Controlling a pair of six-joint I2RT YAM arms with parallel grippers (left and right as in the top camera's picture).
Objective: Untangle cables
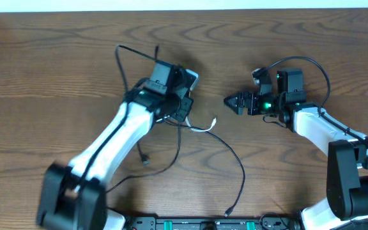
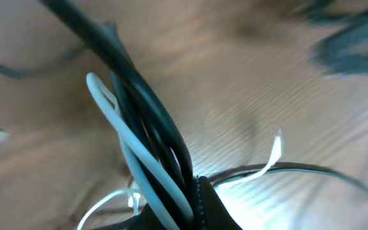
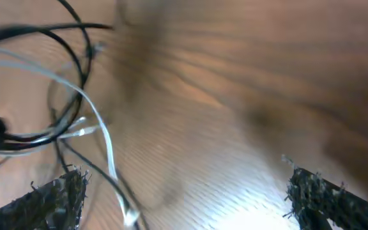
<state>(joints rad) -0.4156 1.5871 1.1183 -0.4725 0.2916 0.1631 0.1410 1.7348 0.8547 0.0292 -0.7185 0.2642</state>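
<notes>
Overhead, the wooden table (image 1: 56,57) carries both arms, and the tangle lies just left of centre, under the left arm's wrist. The left gripper (image 2: 190,206) is clamped tight on a bundle of both cords; its wrist view shows black and white strands pressed together, running from the jaws toward 11 o'clock. The right gripper (image 1: 233,102) sits at about 3 o'clock from the tangle, well apart from it, jaws spread wide and holding nothing, its tips pointing at 9 o'clock toward the cords.

The black cable (image 1: 236,160) is the longer. From the clamp one run sweeps toward 5 o'clock and ends in a plug near the table's 6 o'clock edge, and another end trails off toward 7 o'clock. The white cable (image 1: 200,130) is short, its free end sticking out toward 3 o'clock.

By my reading the task is early: one grip is made, the cords are not yet separated, and pulling white free of black is left to do.
</notes>
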